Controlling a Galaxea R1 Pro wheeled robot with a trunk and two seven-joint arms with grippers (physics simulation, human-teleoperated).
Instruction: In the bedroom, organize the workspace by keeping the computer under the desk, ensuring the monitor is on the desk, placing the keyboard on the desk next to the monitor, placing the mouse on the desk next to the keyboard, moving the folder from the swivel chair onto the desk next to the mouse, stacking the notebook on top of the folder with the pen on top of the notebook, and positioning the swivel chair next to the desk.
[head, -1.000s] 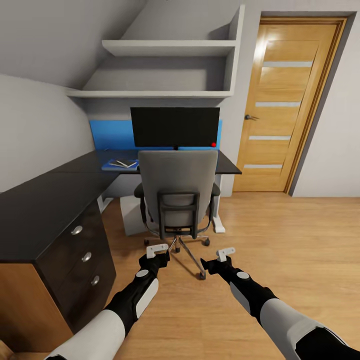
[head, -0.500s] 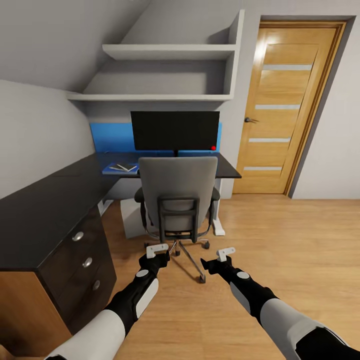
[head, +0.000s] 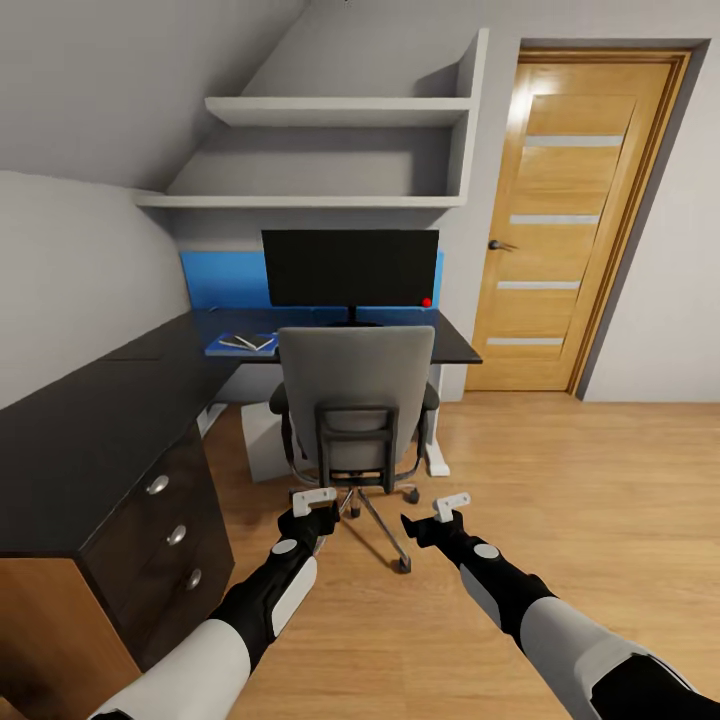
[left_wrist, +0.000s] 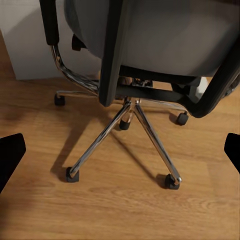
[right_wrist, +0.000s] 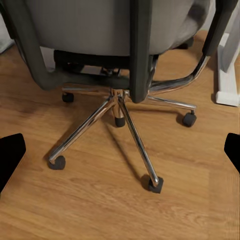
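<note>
While swivel chair (head: 356, 400) faces desk (head: 90, 420); folder (head: 240, 345) on desktop; both grippers spread.

Both arms reach forward and low, left gripper (head: 314, 497) and right gripper (head: 452, 504) spread wide.

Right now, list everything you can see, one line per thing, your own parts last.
desk: one, black L-shaped top, along the left wall and back wall.
drawers: three, black with round silver knobs, under the desk's near end.
monitor: one, black, on the desk at the back.
folder: one, blue, on the desk left of the chair; small items on it too small to name.
chair: one, grey with chrome wheeled base, pushed up to the desk.
computer: one, light grey, on the floor under the desk.
shelves: two, white, above the monitor.
door: one, wooden, shut, at right.
left gripper: open, behind the chair base.
right gripper: open, behind the chair base.
</note>
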